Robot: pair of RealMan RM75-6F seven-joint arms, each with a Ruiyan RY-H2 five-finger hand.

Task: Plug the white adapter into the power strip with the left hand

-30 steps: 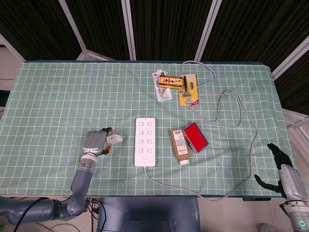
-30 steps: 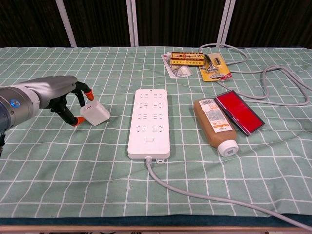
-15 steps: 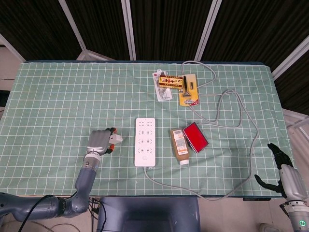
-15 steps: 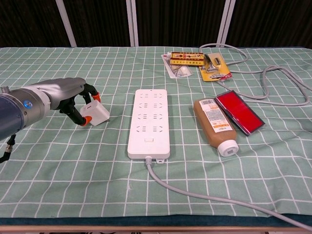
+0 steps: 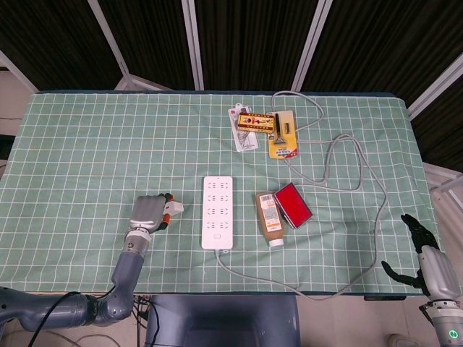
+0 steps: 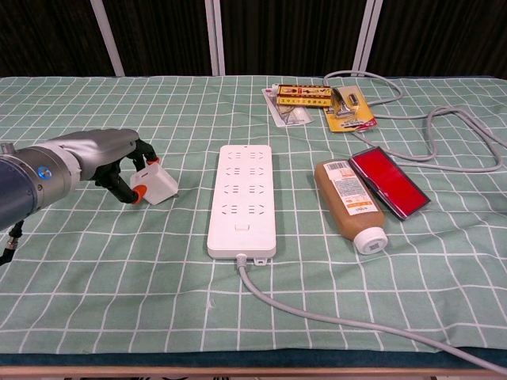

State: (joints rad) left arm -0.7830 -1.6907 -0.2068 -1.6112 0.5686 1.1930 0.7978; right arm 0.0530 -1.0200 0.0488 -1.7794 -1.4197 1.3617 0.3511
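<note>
Fingers (image 6: 136, 192) of the left hand (image 6: 99, 154) are curled around the white adapter (image 6: 155, 183), orange tips touching its near and far sides; the adapter rests on the green checked cloth (image 6: 119, 269) covering the surface. From the head view the left hand (image 5: 147, 212) lies left of the adapter (image 5: 172, 208), most of which shows between the fingertips. The adapter sits just left of the white power strip (image 6: 242, 198), apart from it and not in any socket. The power strip (image 5: 218, 221) lies lengthwise, its grey cable (image 6: 333, 321) leaving the near end and running right along the cloth's front edge.

The right hand (image 5: 425, 253) hangs over the front right corner of the surface, fingers apart, holding nothing; it appears in the head view only.

Right of the power strip, a brown bottle (image 6: 348, 203) lies on its side, white cap toward the front. A red flat case (image 6: 390, 181) lies touching its right side. Further back are a yellow-and-red packet (image 6: 304, 96) and a yellow carded item (image 6: 347, 111), side by side.
</note>
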